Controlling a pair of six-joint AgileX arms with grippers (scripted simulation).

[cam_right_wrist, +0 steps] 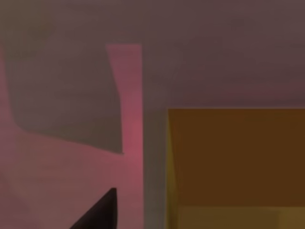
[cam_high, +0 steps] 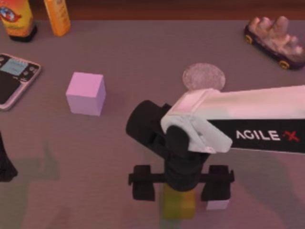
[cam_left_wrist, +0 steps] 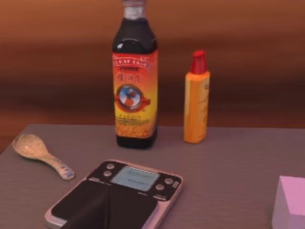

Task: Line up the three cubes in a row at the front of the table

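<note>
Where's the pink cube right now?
In the top view, the pink cube sits alone left of centre on the table, between the scale and silvery disc.

Right arm [cam_high: 248,112] is being recorded as white-shelled, with a black panel lettered "AGILE X" in white, red X; black wrist, black crossbar tool [cam_high: 181,183].

Matt table [cam_high: 143,43] – smooth plain cubes; glossy glass-like bottle [cam_left_wrist: 135,76], grainy silvery disc [cam_high: 204,76].
</note>
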